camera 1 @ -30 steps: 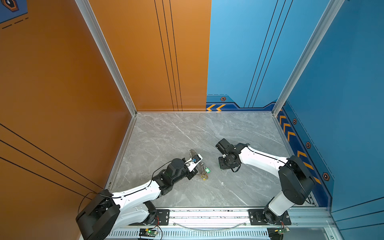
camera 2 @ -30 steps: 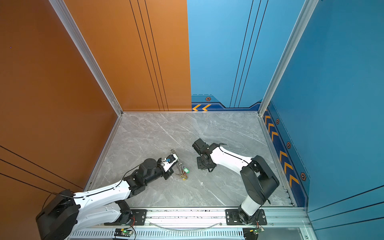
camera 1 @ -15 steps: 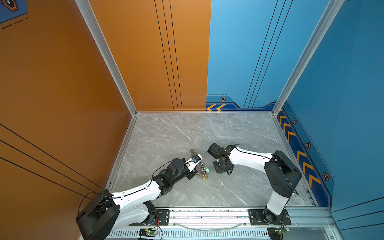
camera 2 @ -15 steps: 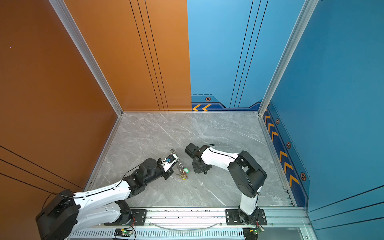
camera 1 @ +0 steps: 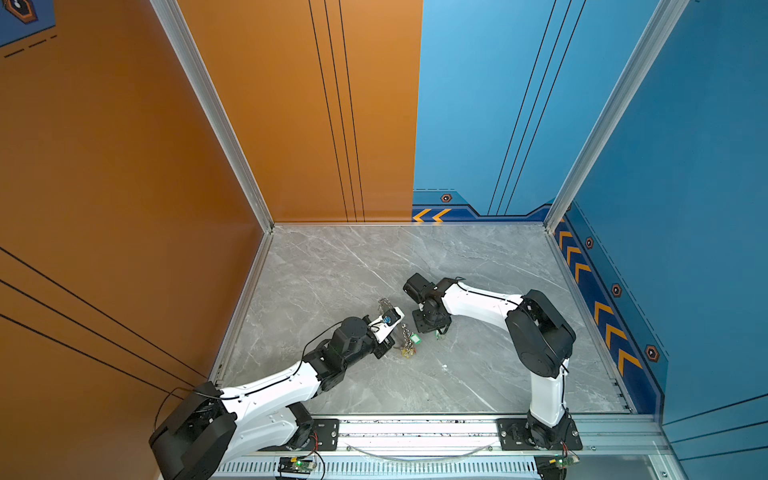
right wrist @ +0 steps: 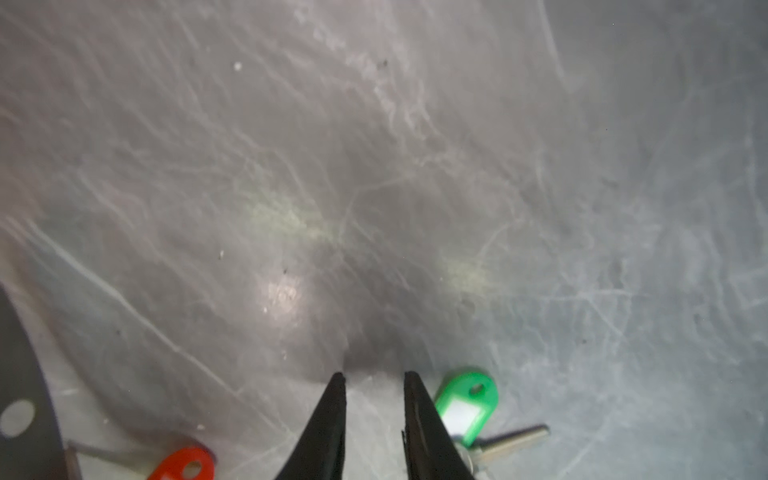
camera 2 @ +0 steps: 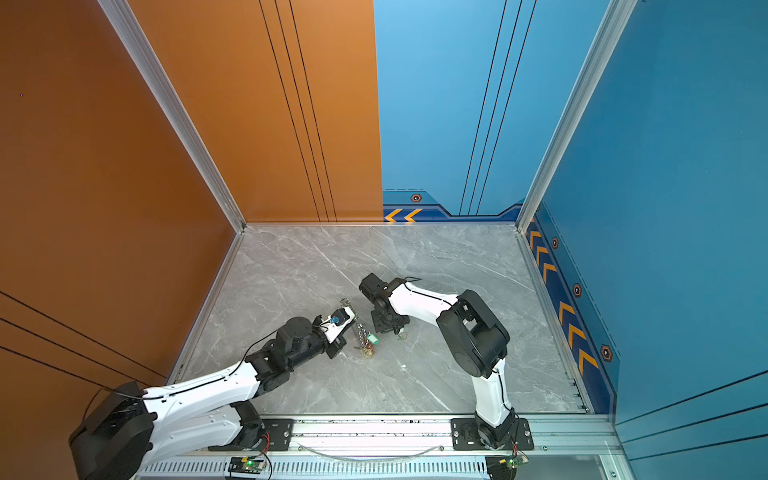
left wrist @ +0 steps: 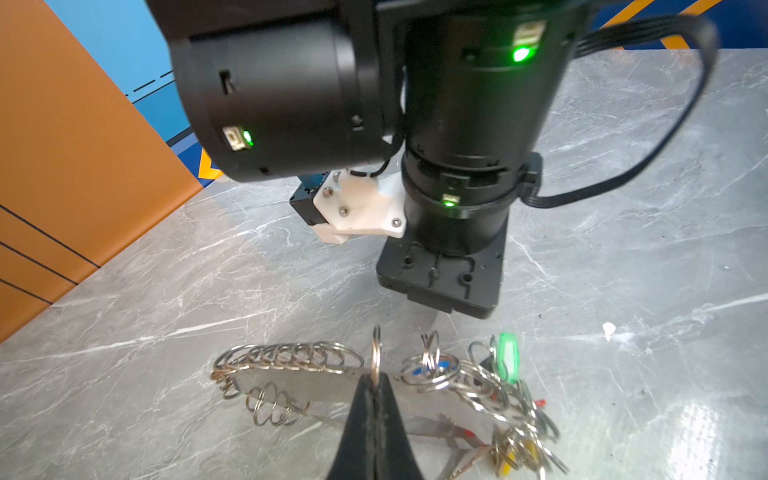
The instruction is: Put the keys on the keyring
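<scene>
Keyring [left wrist: 291, 376] sits mid-table [left wrist: 623, 249] between my arms, with my left gripper [left wrist: 376, 384] pressed together on one of its silver rings. Several keys [left wrist: 511, 419] bunch at one end. My right gripper [right wrist: 374, 376] is slightly spread over bare table, with a green key [right wrist: 465, 401] just beside one fingertip and a red key [right wrist: 183, 465] further off. The green key's white label is too blurred to read.

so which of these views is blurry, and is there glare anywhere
right wrist view: table smeared and soft, green-tagged key blurry, one bright glare spot; left wrist view: keyring sharp, glare patch on the table; both top views: sharp, evenly lit
</scene>
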`<state>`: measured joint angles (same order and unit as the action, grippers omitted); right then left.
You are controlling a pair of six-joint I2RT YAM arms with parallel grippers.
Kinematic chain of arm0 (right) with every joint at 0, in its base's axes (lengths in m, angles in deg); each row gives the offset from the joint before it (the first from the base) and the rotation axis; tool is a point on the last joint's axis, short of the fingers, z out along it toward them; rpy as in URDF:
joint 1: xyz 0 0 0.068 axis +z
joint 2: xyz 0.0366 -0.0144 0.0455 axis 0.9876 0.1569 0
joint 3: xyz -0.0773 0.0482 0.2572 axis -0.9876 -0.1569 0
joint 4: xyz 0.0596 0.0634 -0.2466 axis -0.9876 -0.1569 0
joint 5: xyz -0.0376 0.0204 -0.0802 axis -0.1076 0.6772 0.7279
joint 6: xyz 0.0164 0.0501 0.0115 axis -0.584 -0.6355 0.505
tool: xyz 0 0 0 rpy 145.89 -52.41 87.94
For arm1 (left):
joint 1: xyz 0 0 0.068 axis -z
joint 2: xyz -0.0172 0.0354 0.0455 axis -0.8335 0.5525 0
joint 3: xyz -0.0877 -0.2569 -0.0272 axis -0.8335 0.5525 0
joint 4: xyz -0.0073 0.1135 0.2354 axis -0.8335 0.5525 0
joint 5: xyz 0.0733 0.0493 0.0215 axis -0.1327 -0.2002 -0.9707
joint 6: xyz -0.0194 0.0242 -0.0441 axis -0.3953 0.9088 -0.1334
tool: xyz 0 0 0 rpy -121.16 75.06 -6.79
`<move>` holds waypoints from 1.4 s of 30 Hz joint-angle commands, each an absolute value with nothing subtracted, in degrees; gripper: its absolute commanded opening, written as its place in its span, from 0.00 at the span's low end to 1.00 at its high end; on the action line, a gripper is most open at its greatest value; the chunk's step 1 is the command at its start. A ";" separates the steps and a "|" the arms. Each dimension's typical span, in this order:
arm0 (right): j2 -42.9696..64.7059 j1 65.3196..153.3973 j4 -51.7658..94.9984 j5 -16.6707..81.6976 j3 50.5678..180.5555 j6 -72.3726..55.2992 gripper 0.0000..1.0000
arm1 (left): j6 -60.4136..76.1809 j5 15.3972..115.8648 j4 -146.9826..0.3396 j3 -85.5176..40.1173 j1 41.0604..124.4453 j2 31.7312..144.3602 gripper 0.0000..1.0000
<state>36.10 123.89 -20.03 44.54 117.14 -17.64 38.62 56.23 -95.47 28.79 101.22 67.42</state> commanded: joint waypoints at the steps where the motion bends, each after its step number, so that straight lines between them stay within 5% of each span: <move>1: 36.25 122.26 -19.67 42.73 119.41 -17.18 0.27 | 39.45 54.68 -97.58 28.86 101.91 65.81 0.00; 22: 28.67 116.80 -19.36 42.32 103.16 -21.48 0.27 | 39.54 54.61 -97.59 28.62 101.90 66.75 0.00; 42: 9.95 126.26 -19.25 47.03 91.74 -29.89 0.25 | 39.64 54.50 -97.58 28.54 101.99 67.24 0.00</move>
<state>12.17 124.22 -17.80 43.08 92.44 -28.44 38.64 55.57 -95.47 28.79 101.28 67.16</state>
